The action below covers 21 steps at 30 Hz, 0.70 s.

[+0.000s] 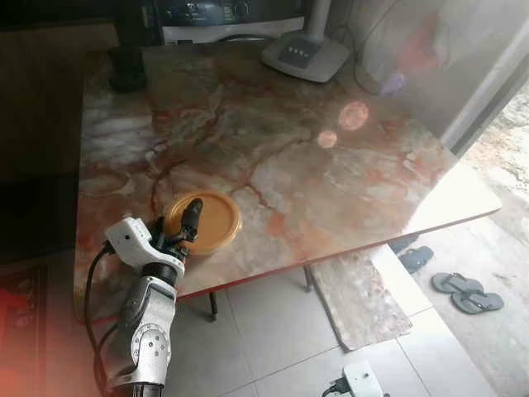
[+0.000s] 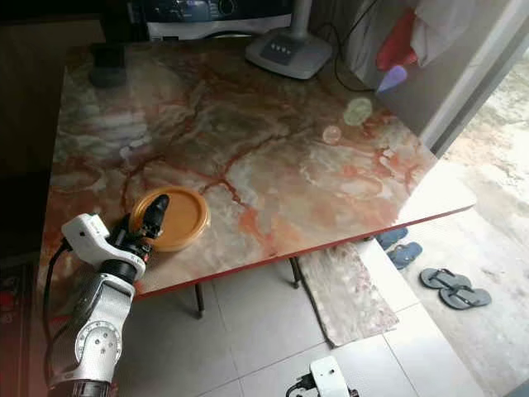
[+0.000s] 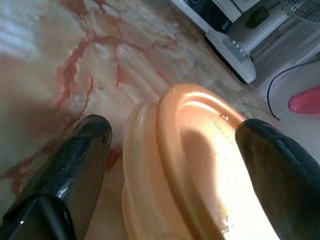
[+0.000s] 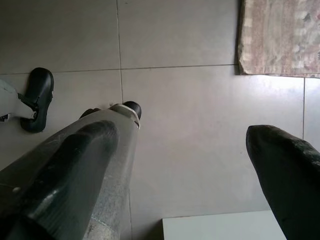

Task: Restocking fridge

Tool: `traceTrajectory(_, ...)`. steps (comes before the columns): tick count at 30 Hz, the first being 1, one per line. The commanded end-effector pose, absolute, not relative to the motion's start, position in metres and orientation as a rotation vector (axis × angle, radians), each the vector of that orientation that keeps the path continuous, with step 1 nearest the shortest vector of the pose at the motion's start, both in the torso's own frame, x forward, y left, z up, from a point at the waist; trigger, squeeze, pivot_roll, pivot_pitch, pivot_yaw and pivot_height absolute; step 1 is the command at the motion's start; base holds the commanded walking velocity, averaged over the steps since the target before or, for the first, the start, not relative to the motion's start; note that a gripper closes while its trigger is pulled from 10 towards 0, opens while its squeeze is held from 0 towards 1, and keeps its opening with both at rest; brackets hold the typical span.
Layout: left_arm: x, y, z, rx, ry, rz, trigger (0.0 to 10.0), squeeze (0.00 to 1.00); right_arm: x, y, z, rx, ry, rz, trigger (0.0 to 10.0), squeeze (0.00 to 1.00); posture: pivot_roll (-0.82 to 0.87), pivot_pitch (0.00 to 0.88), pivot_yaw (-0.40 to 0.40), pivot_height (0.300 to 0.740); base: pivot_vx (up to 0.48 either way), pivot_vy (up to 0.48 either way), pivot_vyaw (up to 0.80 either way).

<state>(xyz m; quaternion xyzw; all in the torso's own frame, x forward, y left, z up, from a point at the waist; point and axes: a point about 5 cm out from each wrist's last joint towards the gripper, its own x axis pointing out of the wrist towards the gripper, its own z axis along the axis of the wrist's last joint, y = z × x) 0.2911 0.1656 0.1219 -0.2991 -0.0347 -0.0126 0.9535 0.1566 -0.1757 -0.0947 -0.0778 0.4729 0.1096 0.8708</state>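
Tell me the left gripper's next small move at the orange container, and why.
Probably close the fingers. The left gripper is open, one black finger on each side of the orange lidded container, which sits near the marble table's front edge, ungripped. The right gripper hangs open over the floor.

A round orange lidded plastic container (image 1: 203, 222) is sitting near the front-left edge of the marbled stone tabletop (image 1: 281, 157), the left pincer (image 3: 170, 165) straddling it. A white fan base (image 1: 306, 55) is standing at the rear. Flat sandals (image 1: 467, 293) are lying on the bare concrete (image 1: 281, 331), right.
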Motion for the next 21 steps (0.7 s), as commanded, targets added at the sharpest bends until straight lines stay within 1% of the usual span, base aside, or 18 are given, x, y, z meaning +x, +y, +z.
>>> traceTrajectory(1, 0.2933, 0.1611, 0.1187, -0.645, -0.046, -0.044, 10.0, 0.00, 0.1517, -0.1797, -0.0963, -0.168, 1.004, 0.222, 10.0, 0.00, 0.11, 0.138, -0.123, 0.740, 0.000, 0.000, 0.00)
traceTrajectory(5, 0.2972, 0.1586, 0.1185, -0.685, -0.037, -0.056, 9.8, 0.00, 0.1515, -0.1799, -0.0964, -0.168, 1.005, 0.220, 10.0, 0.00, 0.11, 0.137, -0.123, 0.740, 0.000, 0.000, 0.00)
traceTrajectory(6, 0.2979, 0.1589, 0.1187, -0.687, -0.037, -0.056, 2.8, 0.00, 0.1515, -0.1799, -0.0964, -0.169, 1.005, 0.220, 10.0, 0.00, 0.11, 0.138, -0.125, 0.740, 0.000, 0.000, 0.00)
traceTrajectory(7, 0.2979, 0.1589, 0.1187, -0.687, -0.037, -0.056, 2.8, 0.00, 0.1515, -0.1799, -0.0964, -0.169, 1.005, 0.220, 10.0, 0.00, 0.11, 0.138, -0.125, 0.740, 0.000, 0.000, 0.00)
traceTrajectory(8, 0.2984, 0.1592, 0.1186, -0.695, -0.037, -0.054, 0.0, 0.00, 0.1515, -0.1800, -0.0964, -0.171, 1.006, 0.222, 10.0, 0.00, 0.11, 0.138, -0.125, 0.740, 0.000, 0.000, 0.00)
traceTrajectory(21, 0.3003, 0.1596, 0.1159, -0.703, -0.030, -0.053, 0.0, 0.00, 0.1517, -0.1803, -0.0963, -0.184, 1.007, 0.231, 10.0, 0.00, 0.11, 0.140, -0.128, 0.740, 0.000, 0.000, 0.00)
